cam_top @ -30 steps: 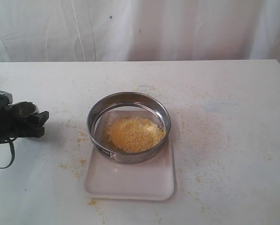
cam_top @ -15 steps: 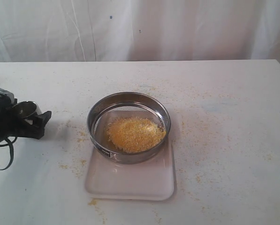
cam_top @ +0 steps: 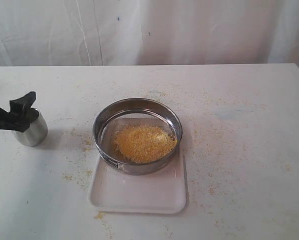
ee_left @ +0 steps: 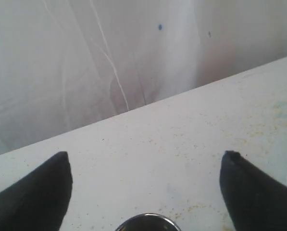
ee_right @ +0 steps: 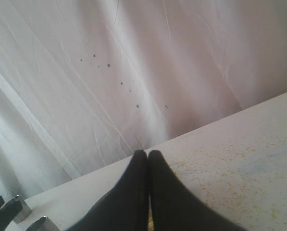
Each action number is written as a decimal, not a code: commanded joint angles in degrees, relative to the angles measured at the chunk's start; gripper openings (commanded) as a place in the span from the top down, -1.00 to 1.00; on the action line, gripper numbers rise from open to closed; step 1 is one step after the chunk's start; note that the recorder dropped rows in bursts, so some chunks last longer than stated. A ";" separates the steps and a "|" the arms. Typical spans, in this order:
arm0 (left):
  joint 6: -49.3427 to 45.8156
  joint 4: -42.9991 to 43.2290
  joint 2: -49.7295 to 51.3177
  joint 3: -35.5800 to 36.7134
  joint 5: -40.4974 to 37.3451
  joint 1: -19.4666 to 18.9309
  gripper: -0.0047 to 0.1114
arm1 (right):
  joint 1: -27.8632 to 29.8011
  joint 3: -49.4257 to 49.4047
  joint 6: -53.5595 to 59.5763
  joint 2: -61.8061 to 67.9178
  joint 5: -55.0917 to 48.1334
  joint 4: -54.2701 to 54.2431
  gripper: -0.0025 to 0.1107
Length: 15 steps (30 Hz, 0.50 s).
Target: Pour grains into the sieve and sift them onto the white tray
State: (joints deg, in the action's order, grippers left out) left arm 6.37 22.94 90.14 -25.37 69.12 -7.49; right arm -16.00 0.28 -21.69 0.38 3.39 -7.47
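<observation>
The left jaws stand wide open and hold nothing. In the left wrist view their 2 black fingers (ee_left: pixel 35 195) are far apart, and the rim of a small steel cup (ee_left: pixel 148 223) shows low between them, touching neither finger. In the exterior view this cup (cam_top: pixel 33 132) stands upright on the bench (cam_top: pixel 249 150), just under the left jaws.

The right jaws are fully closed, with the 2 fingers (ee_right: pixel 133 192) pressed together and nothing between them.

The sieve (cam_top: pixel 139 169) is well apart from the left jaws, to their right in the exterior view. It rests on the far part of the white tray (cam_top: pixel 139 197), and the near part of the tray is bare. The grains (cam_top: pixel 144 143) lie in a low yellow-orange heap on the mesh inside the sieve. Small yellowish specks (cam_top: pixel 84 172) are strewn over the bench between the left jaws and the tray.
</observation>
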 commanded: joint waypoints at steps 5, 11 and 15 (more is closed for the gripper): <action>15.84 1.45 -22.54 9.80 -10.16 0.24 0.23 | 0.00 -0.28 0.08 -0.38 0.49 0.13 0.96; 20.80 3.17 -44.56 17.30 -15.10 0.24 0.92 | 0.00 -0.28 0.08 -0.38 0.49 0.13 0.96; 33.51 11.97 -55.21 18.19 -14.79 0.24 0.92 | 0.00 -0.28 0.08 -0.38 0.49 0.13 0.96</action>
State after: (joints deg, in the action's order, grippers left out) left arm 32.37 29.87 40.10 -7.71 53.83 -7.49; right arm -16.00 0.28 -21.69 0.38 3.39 -7.47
